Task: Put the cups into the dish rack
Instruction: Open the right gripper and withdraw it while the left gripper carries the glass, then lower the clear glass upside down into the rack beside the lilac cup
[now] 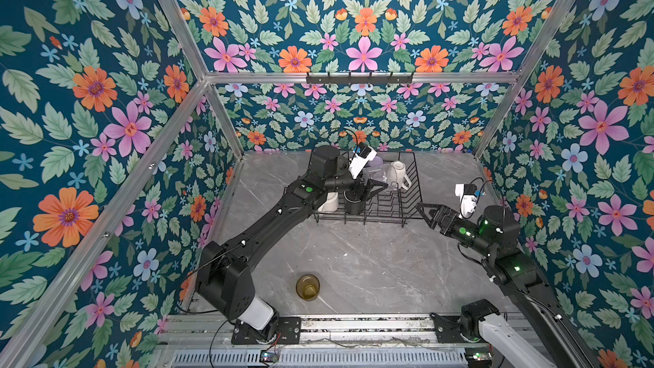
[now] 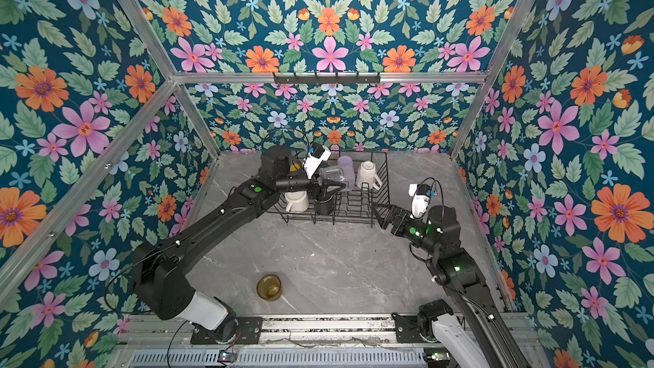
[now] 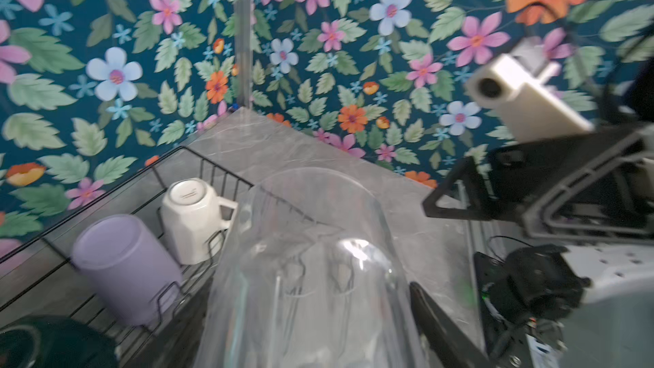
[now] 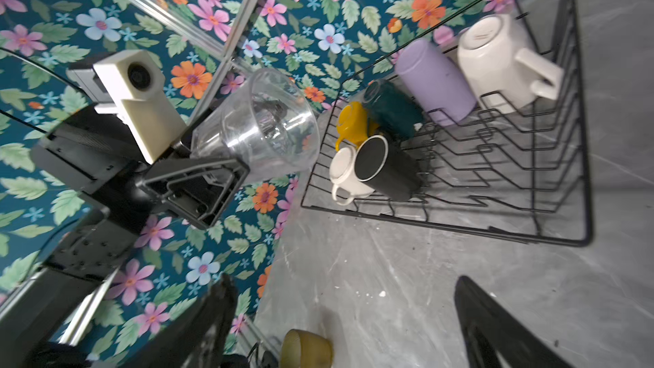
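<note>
My left gripper (image 1: 377, 185) (image 3: 311, 313) is shut on a clear glass (image 2: 331, 173) (image 3: 311, 260) (image 4: 262, 125), held tilted above the black wire dish rack (image 1: 412, 171) (image 4: 580, 171). In the rack lie a lilac tumbler (image 4: 435, 83), a cream mug (image 4: 495, 61) bottom up, a teal mug (image 4: 389, 107), a yellow mug (image 4: 350, 125), a black mug (image 4: 385, 168) and a white mug (image 4: 343, 171). An olive-amber glass (image 1: 308, 287) (image 4: 308, 348) stands alone near the table's front. My right gripper (image 1: 423, 212) (image 4: 343, 299) hangs open and empty by the rack's right front corner.
A black hook rail (image 1: 359, 78) is fixed high on the back wall. Flowered walls with aluminium posts close in the grey marble table (image 1: 371, 260) on three sides. The arm bases sit on a metal rail (image 1: 354, 327) along the front edge.
</note>
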Motion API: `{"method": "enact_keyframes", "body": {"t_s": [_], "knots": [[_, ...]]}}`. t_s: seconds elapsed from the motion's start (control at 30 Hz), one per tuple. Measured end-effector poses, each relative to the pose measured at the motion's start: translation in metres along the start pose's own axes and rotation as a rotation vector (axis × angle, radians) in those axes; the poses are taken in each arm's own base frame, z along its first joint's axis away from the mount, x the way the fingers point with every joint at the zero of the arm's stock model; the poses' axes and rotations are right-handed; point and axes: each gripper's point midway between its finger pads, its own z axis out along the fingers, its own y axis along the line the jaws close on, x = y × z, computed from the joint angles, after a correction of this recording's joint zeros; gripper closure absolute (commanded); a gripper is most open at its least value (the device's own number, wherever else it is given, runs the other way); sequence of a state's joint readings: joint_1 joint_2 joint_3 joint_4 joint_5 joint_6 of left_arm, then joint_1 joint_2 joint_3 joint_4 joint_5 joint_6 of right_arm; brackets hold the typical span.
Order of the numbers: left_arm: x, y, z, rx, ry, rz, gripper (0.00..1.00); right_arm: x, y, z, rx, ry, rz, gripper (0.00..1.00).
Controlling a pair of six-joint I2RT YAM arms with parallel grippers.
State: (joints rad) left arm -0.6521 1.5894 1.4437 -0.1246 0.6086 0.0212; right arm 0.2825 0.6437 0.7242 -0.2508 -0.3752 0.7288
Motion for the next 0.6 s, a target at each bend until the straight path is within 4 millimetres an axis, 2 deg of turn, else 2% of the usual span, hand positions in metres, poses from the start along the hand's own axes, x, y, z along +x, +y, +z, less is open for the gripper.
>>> {"method": "enact_keyframes", "body": {"t_s": [0.17, 0.3, 0.5, 0.6], "knots": [[0.022, 0.022, 0.025, -0.155, 0.165, -0.017, 1.0, 0.0, -0.014, -0.005, 0.066, -0.031, -0.007, 0.01], [0.038, 0.037, 0.04, -0.261, 0.281, 0.001, 1.0, 0.0, -0.018, -0.006, 0.081, -0.037, -0.014, 0.01], [0.06, 0.06, 0.055, -0.402, 0.417, 0.034, 1.0, 0.002, -0.021, -0.006, 0.087, -0.038, -0.014, 0.01], [0.071, 0.066, 0.06, -0.441, 0.464, 0.044, 1.0, 0.005, -0.023, -0.005, 0.091, -0.034, -0.011, 0.01]]}}
